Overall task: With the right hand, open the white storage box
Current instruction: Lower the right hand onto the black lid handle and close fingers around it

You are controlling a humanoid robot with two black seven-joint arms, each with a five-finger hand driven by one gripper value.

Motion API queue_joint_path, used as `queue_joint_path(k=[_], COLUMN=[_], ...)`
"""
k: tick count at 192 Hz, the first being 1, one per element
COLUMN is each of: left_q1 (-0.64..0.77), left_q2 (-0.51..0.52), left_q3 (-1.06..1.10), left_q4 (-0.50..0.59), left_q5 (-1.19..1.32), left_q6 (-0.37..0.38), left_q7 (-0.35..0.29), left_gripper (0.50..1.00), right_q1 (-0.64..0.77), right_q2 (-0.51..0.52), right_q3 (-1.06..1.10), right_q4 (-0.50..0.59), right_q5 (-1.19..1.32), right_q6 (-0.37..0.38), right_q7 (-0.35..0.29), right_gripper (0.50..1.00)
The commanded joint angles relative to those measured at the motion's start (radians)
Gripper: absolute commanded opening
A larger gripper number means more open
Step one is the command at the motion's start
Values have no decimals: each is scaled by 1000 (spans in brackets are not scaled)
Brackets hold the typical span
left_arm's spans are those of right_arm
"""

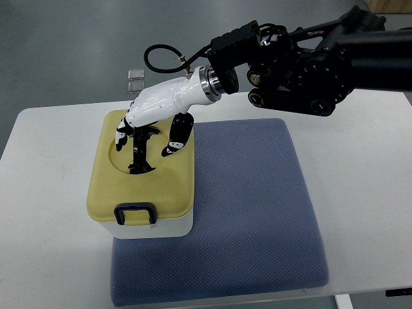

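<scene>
A white storage box (168,226) with a pale yellow lid (161,190) stands at the left edge of the blue mat. A dark blue latch handle (134,213) sits at the lid's near edge. My right hand (147,132), white with black fingers, comes in from the right and hovers over the round recess in the lid's far half. Its fingers (139,151) point down into the recess, spread and relaxed, gripping nothing. The lid lies flat and closed on the box.
A blue textured mat (251,212) covers the middle of the white table (45,212). Two small clear squares (135,80) lie on the grey floor beyond the table's far edge. The black arm body (302,58) spans the upper right.
</scene>
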Motion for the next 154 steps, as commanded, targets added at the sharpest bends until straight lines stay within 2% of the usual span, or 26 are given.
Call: queue_joint_path(k=[1, 34, 74, 154], left_q1=[1, -1, -1, -1], left_q2=[0, 0, 0, 0], left_q3=[0, 0, 0, 0], left_q4=[0, 0, 0, 0], left_q5=[0, 0, 0, 0], left_q6=[-1, -1, 1, -1], left_q7=[0, 0, 0, 0], left_gripper=[1000, 1000, 1000, 1000], right_q1=[-5, -9, -22, -16], right_q2=[0, 0, 14, 20], right_q3=[0, 1, 6, 23], right_q4=[-1, -1, -1, -1], right_q5=[-1, -1, 1, 2], right_q6=[-11, -14, -14, -14], right_q7=[0, 0, 0, 0], right_gripper=[723, 643, 503, 500])
